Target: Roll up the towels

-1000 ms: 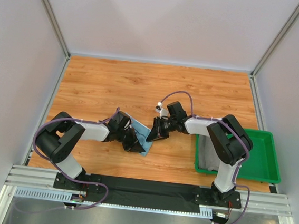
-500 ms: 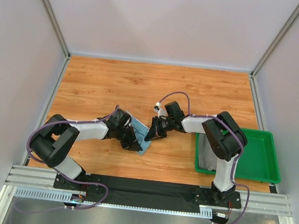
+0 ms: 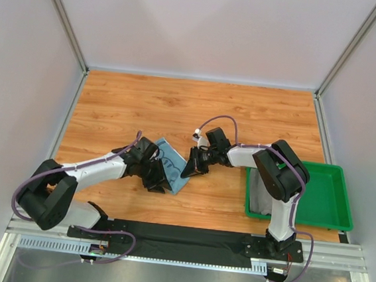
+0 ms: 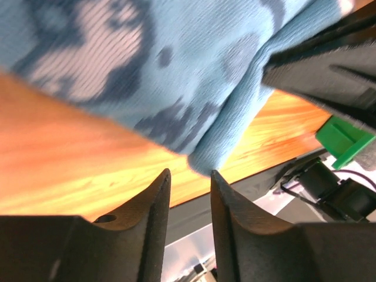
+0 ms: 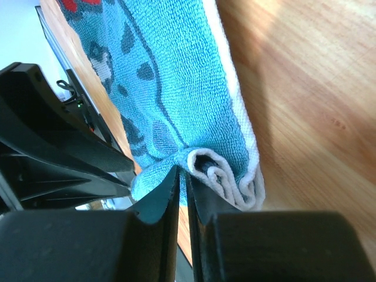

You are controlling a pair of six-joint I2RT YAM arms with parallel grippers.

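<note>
A light blue towel (image 3: 171, 158) with a dark pattern lies on the wooden table between both grippers. Its near end is partly rolled, showing white curled layers (image 5: 226, 179). My right gripper (image 3: 188, 168) is shut on the blue towel's edge (image 5: 170, 76), the fabric pinched between its tips (image 5: 183, 174). My left gripper (image 3: 158, 179) stands open just short of the towel's corner (image 4: 217, 153), with nothing between its fingers (image 4: 157, 194). A grey towel (image 3: 258, 191) lies in the left end of the green tray.
The green tray (image 3: 333, 195) sits at the right front of the table, beside the right arm's base. The right gripper's black finger (image 4: 329, 70) crosses the left wrist view close above the towel. Aluminium posts and grey walls enclose the table.
My left gripper has opened and let go of the blue towel, drawing back slightly to the left; more of the towel now shows. The right gripper stays pinched on it.
</note>
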